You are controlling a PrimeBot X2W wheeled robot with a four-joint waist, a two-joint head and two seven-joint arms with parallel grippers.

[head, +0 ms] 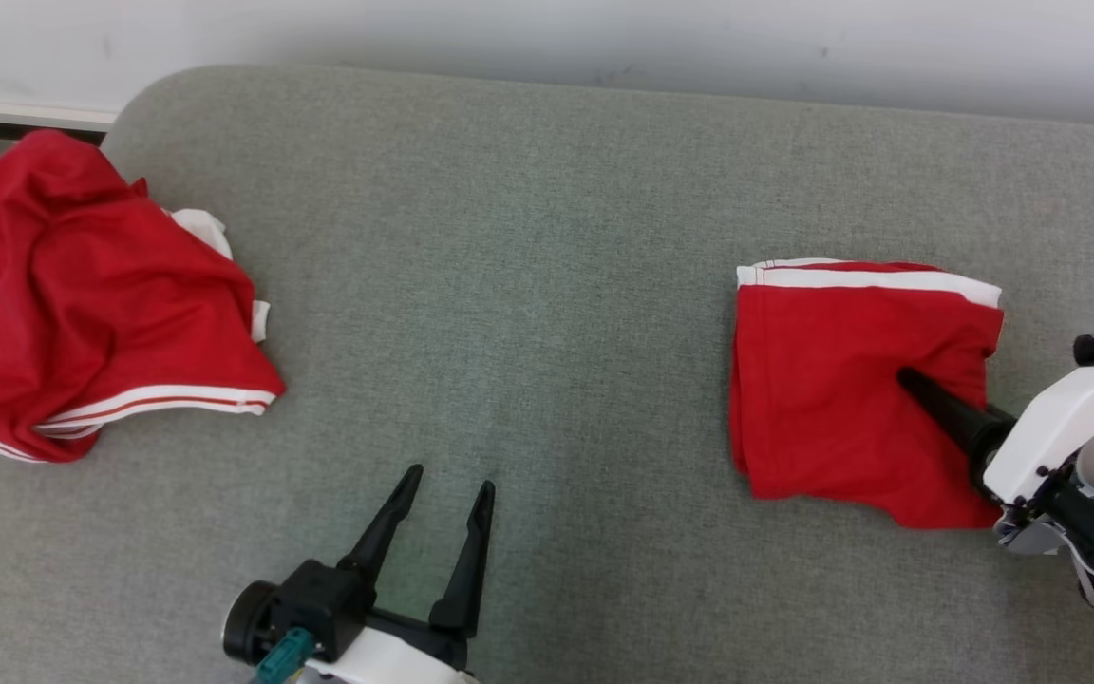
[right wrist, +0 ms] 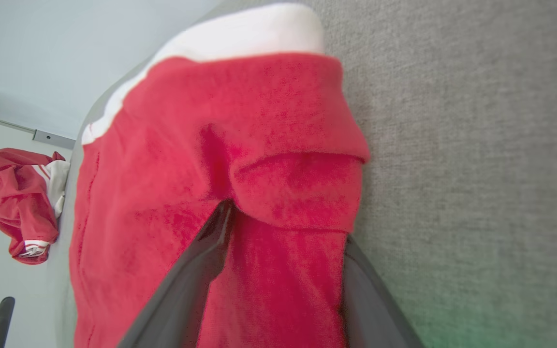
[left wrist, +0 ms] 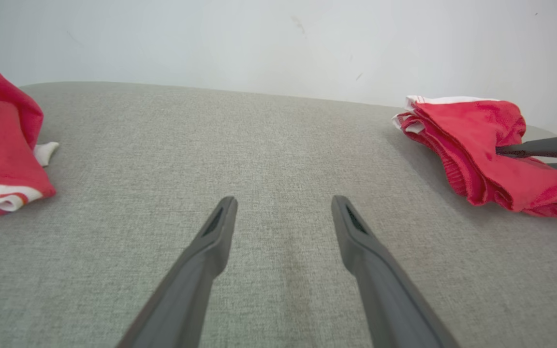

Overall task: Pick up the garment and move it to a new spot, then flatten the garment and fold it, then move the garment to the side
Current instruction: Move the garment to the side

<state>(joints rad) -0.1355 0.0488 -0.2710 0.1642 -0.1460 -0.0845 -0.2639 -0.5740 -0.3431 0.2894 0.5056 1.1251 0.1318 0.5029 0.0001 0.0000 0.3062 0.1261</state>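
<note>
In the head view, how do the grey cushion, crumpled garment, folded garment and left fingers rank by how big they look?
1. grey cushion
2. crumpled garment
3. folded garment, a little smaller
4. left fingers, smallest, though nearness to the camera enlarges them

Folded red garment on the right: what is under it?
The grey padded surface lies under the folded garment. One finger of the right pincer shows on top; the other goes beneath a fold, its tip covered.
</note>
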